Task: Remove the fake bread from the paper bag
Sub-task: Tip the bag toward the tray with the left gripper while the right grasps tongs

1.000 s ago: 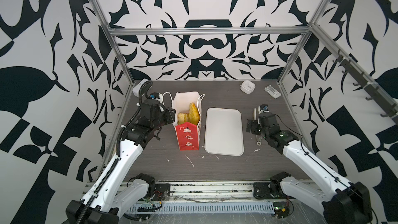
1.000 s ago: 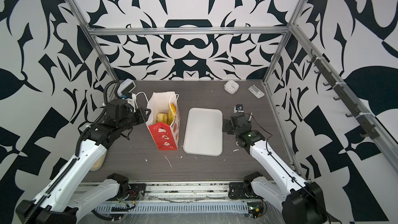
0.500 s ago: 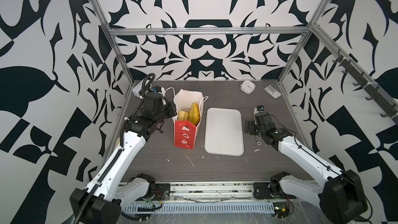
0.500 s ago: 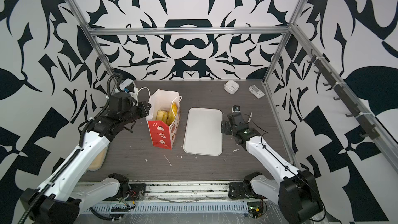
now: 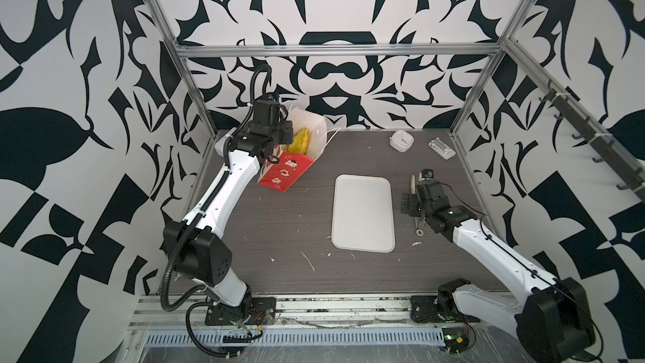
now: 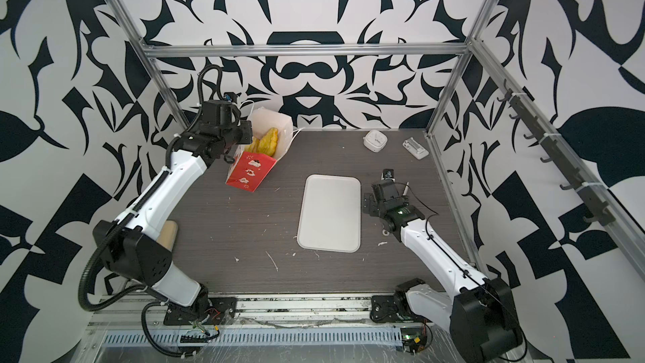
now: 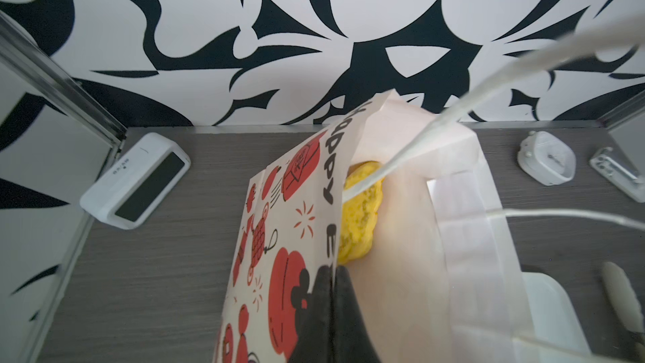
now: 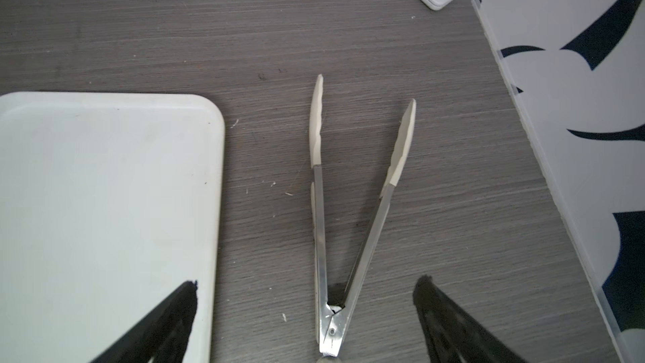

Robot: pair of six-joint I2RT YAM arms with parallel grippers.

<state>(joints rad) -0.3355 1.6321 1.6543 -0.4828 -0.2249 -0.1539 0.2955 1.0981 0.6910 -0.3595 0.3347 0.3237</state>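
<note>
Paper bag [image 5: 284, 172] has tilted; two fake bread pieces [image 6: 268, 141] show.

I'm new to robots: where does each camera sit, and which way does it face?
Top views: pair high in front, facing down on the table; left arm, right arm show.
Left wrist: on that arm, facing the paper bag and bread; shut left gripper pinches its edge.
Right wrist: facing down at tongs; open right gripper shows.
Shared: tray, right wrist and top views.

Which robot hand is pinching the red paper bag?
The left hand, squeezed shut on the rim of the red-and-white printed paper bag. The right hand is wide open over the silver metal tongs, gripping nothing.
</note>
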